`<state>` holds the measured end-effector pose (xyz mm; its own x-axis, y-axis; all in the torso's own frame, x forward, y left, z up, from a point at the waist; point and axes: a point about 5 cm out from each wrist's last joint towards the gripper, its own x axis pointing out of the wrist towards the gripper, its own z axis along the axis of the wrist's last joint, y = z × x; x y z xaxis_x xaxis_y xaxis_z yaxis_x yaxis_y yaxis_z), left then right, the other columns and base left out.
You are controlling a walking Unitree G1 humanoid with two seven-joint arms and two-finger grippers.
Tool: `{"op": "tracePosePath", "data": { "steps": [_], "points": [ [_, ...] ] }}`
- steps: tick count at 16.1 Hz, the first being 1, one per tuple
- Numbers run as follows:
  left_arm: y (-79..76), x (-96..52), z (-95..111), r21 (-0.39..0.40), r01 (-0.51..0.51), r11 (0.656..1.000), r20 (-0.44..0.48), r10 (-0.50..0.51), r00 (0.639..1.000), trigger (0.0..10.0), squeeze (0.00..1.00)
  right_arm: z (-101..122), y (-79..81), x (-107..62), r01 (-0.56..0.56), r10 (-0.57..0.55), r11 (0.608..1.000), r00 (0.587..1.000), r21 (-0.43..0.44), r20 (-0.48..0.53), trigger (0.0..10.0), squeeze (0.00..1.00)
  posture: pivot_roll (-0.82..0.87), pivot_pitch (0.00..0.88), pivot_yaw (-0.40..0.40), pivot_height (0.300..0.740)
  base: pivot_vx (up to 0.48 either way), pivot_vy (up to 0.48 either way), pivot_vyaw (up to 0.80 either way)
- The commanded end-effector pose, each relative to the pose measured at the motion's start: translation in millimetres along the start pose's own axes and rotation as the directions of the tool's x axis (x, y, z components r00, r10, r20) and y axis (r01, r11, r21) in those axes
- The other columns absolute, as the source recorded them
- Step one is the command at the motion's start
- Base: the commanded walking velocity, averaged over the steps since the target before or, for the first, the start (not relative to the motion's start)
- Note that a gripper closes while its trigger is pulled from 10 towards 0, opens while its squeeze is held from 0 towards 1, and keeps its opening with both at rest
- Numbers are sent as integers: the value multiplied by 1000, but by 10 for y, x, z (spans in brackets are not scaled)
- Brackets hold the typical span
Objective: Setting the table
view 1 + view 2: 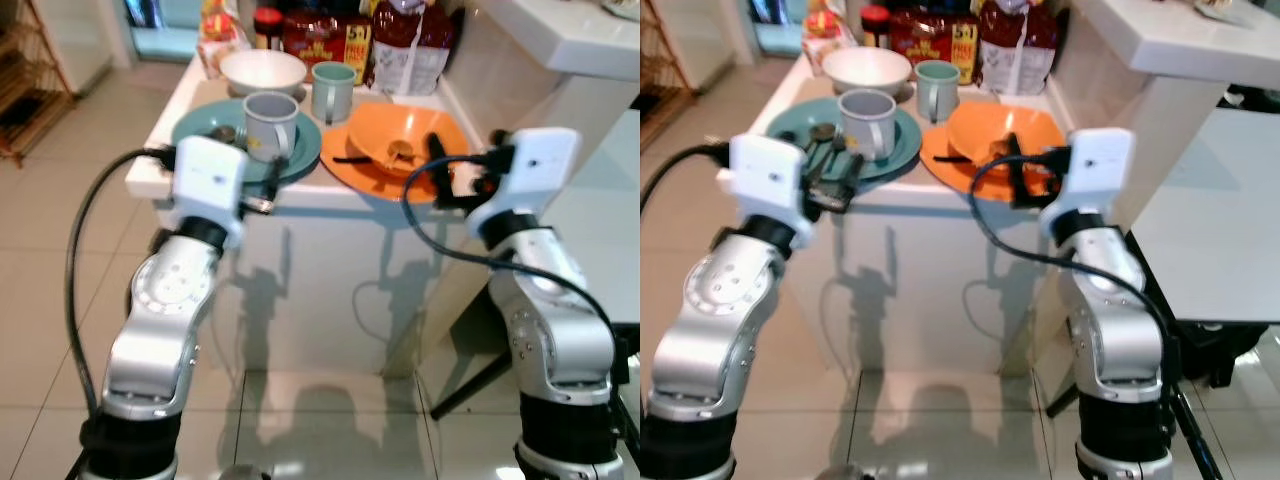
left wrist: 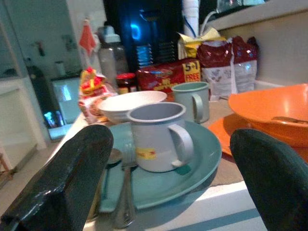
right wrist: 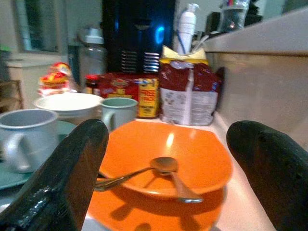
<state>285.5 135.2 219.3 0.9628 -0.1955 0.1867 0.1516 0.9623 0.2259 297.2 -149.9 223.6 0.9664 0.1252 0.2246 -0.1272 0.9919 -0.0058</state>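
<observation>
Our left claw [image 2: 168,192] hangs spread apart at the near edge of the white desk [image 1: 300,195], facing the grey mug [image 1: 270,124] on the teal plate [image 1: 300,152]. Our right claw [image 3: 166,187], fingers likewise parted, hovers just before the orange bowl [image 1: 410,135] holding a spoon [image 3: 144,174]. We see a white bowl [image 1: 262,70] and green mug [image 1: 333,90] behind, food packets [image 1: 330,38] crowding the far edge, a wall on the right, and open tiled floor [image 1: 50,220] left.
</observation>
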Motion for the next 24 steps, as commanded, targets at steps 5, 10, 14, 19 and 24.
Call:
{"op": "tracePosePath", "data": {
  "steps": [5,10,14,19,24],
  "points": [
    [-190,-5,91,-20,116,993,47,-115,992,10000,0,38,-145,-46,47,-47,999,999,-9,9,10000,0,49,54,-68,740,343,0,0],
    [-349,-61,117,-12,239,971,53,-239,970,10000,0,110,-213,-23,58,-58,998,998,-24,-14,10000,0,39,51,-58,740,182,0,0],
    [-396,-123,99,-29,284,958,67,-282,957,10000,0,5,-214,-191,16,-16,1000,1000,21,-4,10000,1000,40,59,-60,740,0,0,0],
    [-446,-161,97,-33,336,941,66,-333,940,10000,0,-72,-208,-385,-9,10,999,1000,37,-7,10000,1000,34,62,-57,740,0,0,0],
    [-536,-218,85,-52,421,906,62,-418,906,10000,0,-371,-170,-412,-10,15,995,999,97,-50,10000,1000,40,63,-58,740,0,0,0]
  ]
}}
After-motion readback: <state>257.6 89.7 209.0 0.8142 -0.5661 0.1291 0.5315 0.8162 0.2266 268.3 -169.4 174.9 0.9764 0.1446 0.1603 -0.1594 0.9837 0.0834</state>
